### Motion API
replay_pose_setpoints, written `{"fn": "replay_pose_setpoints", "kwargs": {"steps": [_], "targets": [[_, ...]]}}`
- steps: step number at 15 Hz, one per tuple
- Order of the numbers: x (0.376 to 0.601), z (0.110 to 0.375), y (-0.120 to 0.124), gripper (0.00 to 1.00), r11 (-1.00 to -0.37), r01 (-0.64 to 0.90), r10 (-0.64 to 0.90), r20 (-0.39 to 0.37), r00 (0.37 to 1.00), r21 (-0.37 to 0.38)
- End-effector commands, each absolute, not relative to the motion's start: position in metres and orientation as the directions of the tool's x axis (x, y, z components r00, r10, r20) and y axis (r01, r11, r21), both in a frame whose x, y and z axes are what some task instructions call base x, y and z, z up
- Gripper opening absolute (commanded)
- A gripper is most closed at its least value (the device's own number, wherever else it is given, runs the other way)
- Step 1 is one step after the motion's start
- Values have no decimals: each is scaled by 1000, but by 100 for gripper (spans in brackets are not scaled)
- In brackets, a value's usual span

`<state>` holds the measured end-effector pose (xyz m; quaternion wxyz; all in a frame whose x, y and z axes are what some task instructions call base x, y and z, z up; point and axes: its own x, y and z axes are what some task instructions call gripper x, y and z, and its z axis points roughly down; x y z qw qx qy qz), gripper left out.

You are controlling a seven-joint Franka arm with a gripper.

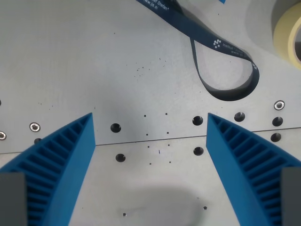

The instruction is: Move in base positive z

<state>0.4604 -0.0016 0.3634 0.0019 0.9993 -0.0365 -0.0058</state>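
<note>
My left blue finger (61,165) rises from the wrist view's lower left, ribbed on its inner face, its tip just above a seam in the grey metal table (94,61). Between it and its partner there is only bare plate: a few bolt holes (115,127), tiny dark specks, and a soft shadow low in the middle. So my gripper (150,123) stands spread wide and pinches nothing. The right finger (249,160) mirrors the left at the wrist view's lower right.

The task names no object; the thing to move is my own arm, straight up from the table. Nothing needs taking hold of, and I judge there is no load to carry, so the lift should feel free and light.

Farther up and to the right, a dark blue lanyard (221,56) lies looped on the plate, limp and soft, apart from both fingers. At the far right edge a roll of pale tape (288,28) shows in part. Neither touches me, so I expect neither to drag when I rise.
</note>
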Motion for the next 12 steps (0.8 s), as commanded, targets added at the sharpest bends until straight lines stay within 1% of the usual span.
{"fn": "replay_pose_setpoints", "kwargs": {"steps": [1, 12], "targets": [[460, 371, -2, 100, -997, -74, -74, -5, 997, 4], [461, 426, -2, 100, -997, -74, -74, -5, 997, 4]]}}
